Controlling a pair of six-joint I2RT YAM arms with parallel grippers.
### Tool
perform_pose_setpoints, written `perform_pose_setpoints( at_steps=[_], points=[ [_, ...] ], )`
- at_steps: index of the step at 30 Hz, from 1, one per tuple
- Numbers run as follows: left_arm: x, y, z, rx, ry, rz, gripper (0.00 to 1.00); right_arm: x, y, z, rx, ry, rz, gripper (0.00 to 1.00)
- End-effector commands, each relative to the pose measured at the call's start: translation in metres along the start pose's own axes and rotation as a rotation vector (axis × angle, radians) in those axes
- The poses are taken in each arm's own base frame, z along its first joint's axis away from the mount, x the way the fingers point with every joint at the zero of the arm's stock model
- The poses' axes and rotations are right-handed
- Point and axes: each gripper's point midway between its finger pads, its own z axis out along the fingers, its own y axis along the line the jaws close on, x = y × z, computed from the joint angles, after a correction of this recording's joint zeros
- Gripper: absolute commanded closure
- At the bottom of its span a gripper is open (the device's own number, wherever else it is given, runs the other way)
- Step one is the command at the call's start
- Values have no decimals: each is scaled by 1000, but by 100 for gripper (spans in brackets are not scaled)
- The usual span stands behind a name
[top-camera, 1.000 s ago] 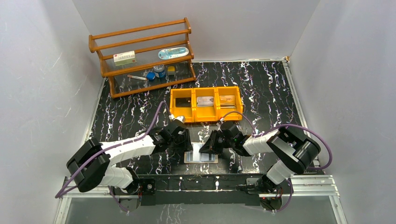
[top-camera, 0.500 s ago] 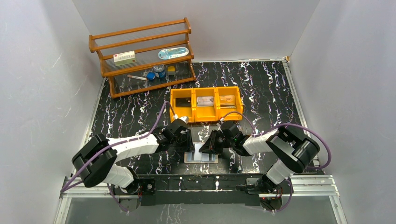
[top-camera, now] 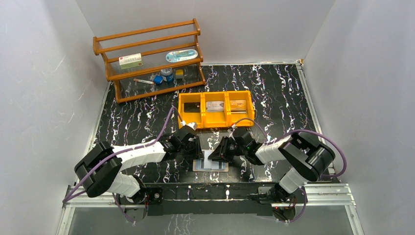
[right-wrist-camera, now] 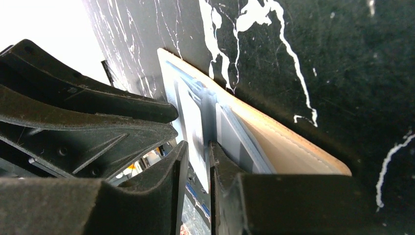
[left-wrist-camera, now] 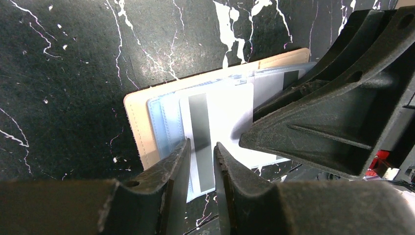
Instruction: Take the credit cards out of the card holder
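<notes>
The card holder (top-camera: 210,165) lies open near the table's front edge, with its tan cover (left-wrist-camera: 134,127) and pale blue pockets up. A white credit card (left-wrist-camera: 222,112) with a dark stripe sticks partly out of a pocket. My left gripper (top-camera: 195,149) stands over the holder's left leaf, its jaws (left-wrist-camera: 201,149) a narrow gap apart above the stripe. My right gripper (top-camera: 221,152) comes in from the right. Its jaws (right-wrist-camera: 198,144) are slightly apart, with the pale card edge (right-wrist-camera: 195,129) between them by the tan cover (right-wrist-camera: 288,142). Both grippers crowd the holder.
A yellow three-compartment bin (top-camera: 215,125) sits just behind the grippers with cards lying in its compartments. A wooden rack (top-camera: 149,58) with small items stands at the back left. White walls close in both sides.
The left arm has shifted a little to the right and its jaws have narrowed. The right gripper's jaws have parted slightly. The holder has stayed in place.
</notes>
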Motion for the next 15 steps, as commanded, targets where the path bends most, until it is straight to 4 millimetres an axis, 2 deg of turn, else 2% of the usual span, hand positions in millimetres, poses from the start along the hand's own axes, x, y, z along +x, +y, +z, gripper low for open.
perform_pose_setpoints(
  at_steps=[1, 5, 7, 11, 15],
  points=[
    [21, 27, -2, -97, 60, 10, 77, -2, 15, -6, -62, -9, -12, 73],
    [21, 27, -2, -99, 60, 10, 77, -5, 20, -7, -86, -17, -7, 78],
    [22, 29, -2, -106, 61, 10, 77, 2, 7, -10, -68, -8, 13, 78],
    [21, 29, -3, -110, 58, 8, 78, 2, 10, -12, -94, -10, 14, 85],
    [20, 27, -3, -105, 57, 8, 78, 3, 12, -13, -108, -6, 17, 80]
  ],
)
